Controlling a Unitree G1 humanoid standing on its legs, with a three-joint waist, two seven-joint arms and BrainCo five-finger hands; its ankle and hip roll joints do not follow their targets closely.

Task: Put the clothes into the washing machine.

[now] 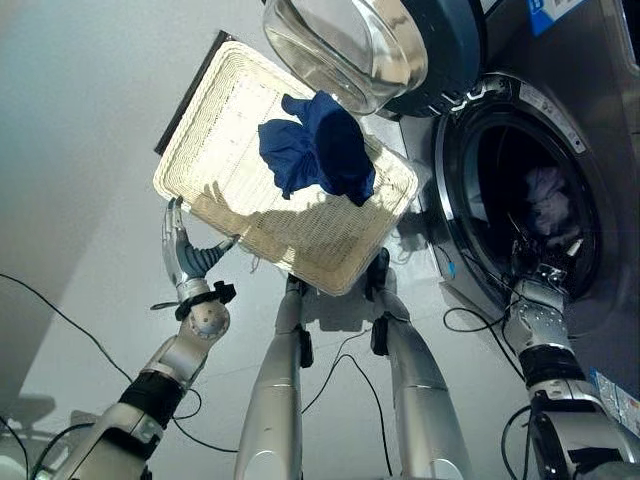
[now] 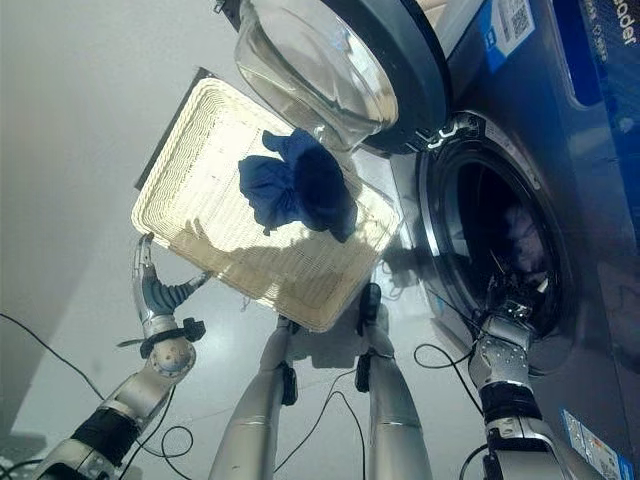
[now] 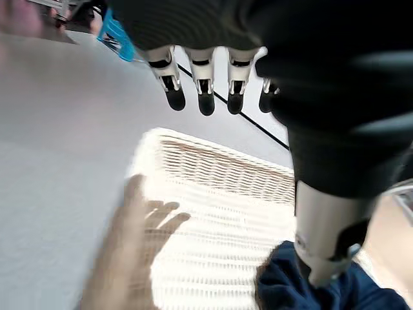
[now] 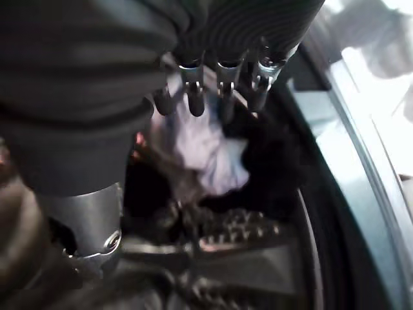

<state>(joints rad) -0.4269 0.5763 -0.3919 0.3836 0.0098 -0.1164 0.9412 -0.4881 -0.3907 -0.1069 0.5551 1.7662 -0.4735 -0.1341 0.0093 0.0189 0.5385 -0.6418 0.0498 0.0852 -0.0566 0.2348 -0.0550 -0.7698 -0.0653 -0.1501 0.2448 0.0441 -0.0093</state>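
A dark blue cloth lies bunched in a cream wicker basket on the floor. My left hand is open by the basket's near corner, its straight fingers held just outside the rim and touching nothing; the blue cloth lies beyond its thumb. To the right stands the washing machine with its round glass door swung open above the basket. A pale lilac cloth lies inside the dark drum. My right hand is at the drum's lower rim, open and holding nothing, its fingers pointing at the pale cloth.
A black flat board sticks out under the basket's far-left edge. The open door overhangs the basket's far edge. The drum's grey rim stands close to the basket's right corner. Pale floor stretches to the left.
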